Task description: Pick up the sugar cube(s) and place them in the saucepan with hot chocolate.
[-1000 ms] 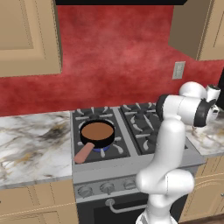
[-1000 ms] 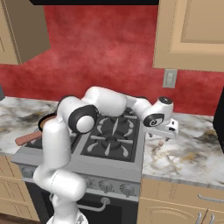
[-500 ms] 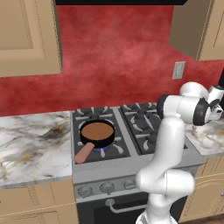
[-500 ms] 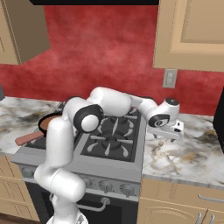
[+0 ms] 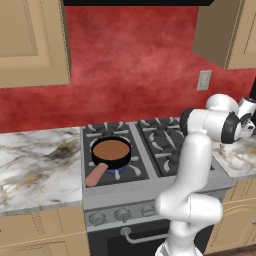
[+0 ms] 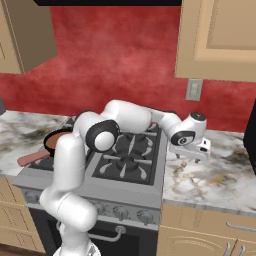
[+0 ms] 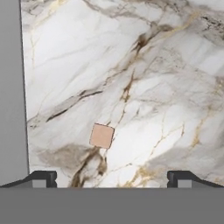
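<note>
Sugar cube [image 7: 102, 135]: one small, flat-faced square block in a pale tan-pink, lying on the glossy white marble counter [image 7: 166, 78], which is streaked with brown and gold veins. In the hand view we see it just above and between the two dark fingertips of the gripper [image 7: 112, 178], closer to the left one. The jaws stand wide apart, with nothing between them. From the right base view the same cube [image 6: 183, 163] shows as a tiny speck on the counter right of the stove [image 6: 131, 161], directly beneath the gripper [image 6: 192, 154]. Well apart from it, on the stove's front left burner, sits the saucepan with hot chocolate [image 5: 111, 152]: a round black pan with smooth brown liquid and a short, straight salmon-pink handle pointing toward the front. Behind the stove rises a mottled red wall [image 5: 135, 65].
</note>
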{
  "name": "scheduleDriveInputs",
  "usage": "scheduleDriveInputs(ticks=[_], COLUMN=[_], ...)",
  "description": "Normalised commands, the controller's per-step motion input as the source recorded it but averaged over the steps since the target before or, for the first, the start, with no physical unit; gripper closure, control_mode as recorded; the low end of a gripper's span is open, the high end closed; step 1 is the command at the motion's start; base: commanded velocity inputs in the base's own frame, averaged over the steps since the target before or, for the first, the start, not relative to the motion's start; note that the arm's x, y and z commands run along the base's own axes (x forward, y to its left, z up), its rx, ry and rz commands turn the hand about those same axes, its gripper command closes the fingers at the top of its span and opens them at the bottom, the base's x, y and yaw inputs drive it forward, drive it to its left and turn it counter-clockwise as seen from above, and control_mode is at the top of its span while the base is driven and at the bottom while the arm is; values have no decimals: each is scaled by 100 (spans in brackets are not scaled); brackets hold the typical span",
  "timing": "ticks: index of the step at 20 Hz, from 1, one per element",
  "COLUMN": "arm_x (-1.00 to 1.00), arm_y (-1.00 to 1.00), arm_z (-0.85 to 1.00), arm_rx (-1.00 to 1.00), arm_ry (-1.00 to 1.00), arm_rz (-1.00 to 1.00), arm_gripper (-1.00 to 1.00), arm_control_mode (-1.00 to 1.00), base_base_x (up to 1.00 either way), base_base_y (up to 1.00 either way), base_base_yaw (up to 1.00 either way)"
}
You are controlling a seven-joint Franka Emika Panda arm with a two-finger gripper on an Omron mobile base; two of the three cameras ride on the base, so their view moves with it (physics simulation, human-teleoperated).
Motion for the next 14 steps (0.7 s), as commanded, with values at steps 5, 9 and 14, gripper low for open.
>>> scheduleDriveInputs(ticks=[5, 9, 14], arm_x=[0, 0, 3], arm_y=[4, 10, 1], arm_z=[-16, -8, -4], arm_rx=[0, 0, 0], arm_ry=[0, 0, 0], arm_rz=[0, 0, 0], arm_gripper=[-100, -100, -100], arm_control_mode=[-100, -100, -100], base_base_x=[0, 0, 0], base_base_y=[0, 0, 0], base_base_yaw=[0, 0, 0])
